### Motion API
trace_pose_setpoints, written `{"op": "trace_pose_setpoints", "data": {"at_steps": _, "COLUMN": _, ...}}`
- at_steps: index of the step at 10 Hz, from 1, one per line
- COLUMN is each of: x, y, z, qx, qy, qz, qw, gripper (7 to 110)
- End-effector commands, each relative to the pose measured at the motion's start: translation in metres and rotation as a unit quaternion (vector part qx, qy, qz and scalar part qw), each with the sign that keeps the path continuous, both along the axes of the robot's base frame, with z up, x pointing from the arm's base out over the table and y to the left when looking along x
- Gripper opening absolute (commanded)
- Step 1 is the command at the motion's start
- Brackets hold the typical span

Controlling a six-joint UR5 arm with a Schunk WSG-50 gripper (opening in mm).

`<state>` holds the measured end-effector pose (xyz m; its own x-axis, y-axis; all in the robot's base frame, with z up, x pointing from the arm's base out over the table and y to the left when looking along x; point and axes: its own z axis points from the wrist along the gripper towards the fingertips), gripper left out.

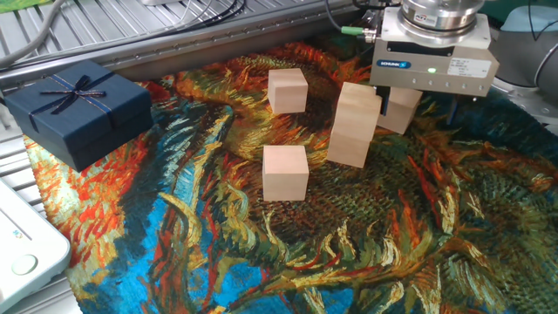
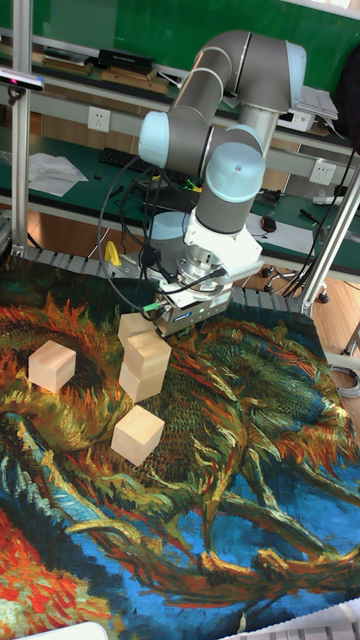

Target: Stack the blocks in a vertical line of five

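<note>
Five pale wooden blocks show on the patterned cloth. One block (image 1: 287,91) (image 2: 52,365) lies alone at the back and another (image 1: 285,172) (image 2: 137,434) alone in front. Two are stacked, the upper block (image 1: 359,103) (image 2: 149,351) on the lower block (image 1: 350,145) (image 2: 136,384). The fifth block (image 1: 401,112) (image 2: 133,324) sits just behind the stack, low under my gripper (image 1: 423,109) (image 2: 176,322). A dark finger (image 1: 457,106) stands well off the fifth block's right side, so the jaws look open. The gripper body hides the block's top.
A dark navy gift box (image 1: 77,109) with a ribbon bow sits at the cloth's left edge. A white device (image 1: 19,249) lies at the lower left. Ribbed metal rails (image 1: 131,30) and cables run along the back, close to the gripper.
</note>
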<state>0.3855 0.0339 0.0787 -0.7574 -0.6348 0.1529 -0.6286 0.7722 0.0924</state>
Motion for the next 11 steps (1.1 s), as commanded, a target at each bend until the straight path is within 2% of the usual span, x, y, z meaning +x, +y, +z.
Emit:
{"op": "trace_pose_setpoints", "data": {"at_steps": 1, "x": 0.0005, "y": 0.008, "z": 0.0003, "qx": 0.014, "qy": -0.002, "qz": -0.008, "qw": 0.9999, "gripper": 88}}
{"op": "trace_pose_setpoints", "data": {"at_steps": 8, "x": 0.001, "y": 0.0075, "z": -0.0007, "qx": 0.013, "qy": -0.003, "qz": -0.01, "qw": 0.9999, "gripper": 88}}
{"op": "trace_pose_setpoints", "data": {"at_steps": 11, "x": 0.0034, "y": 0.0033, "z": -0.0011, "qx": 0.004, "qy": -0.007, "qz": -0.008, "qw": 0.9999, "gripper": 88}}
